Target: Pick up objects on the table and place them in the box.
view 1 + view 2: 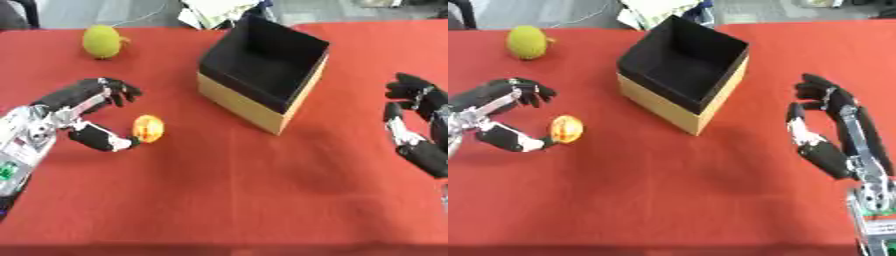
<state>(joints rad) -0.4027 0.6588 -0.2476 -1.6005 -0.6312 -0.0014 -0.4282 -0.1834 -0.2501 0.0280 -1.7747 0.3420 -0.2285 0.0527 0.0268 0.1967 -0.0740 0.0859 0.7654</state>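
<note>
A small orange ball (pixel 148 128) lies on the red table (pixel 245 190) at the left. My left hand (pixel 85 100) is open just to the left of it, thumb tip near its left side and the fingers arched above and apart from it. A yellow-green round object (pixel 102 41) lies at the far left. The box (pixel 262 70), black inside with tan outer walls, stands open and empty-looking at centre back. My right hand (pixel 833 125) hovers open at the right, fingers relaxed and holding nothing.
Papers and clutter (pixel 219 12) lie beyond the table's far edge behind the box. The red cloth stretches bare across the front and middle.
</note>
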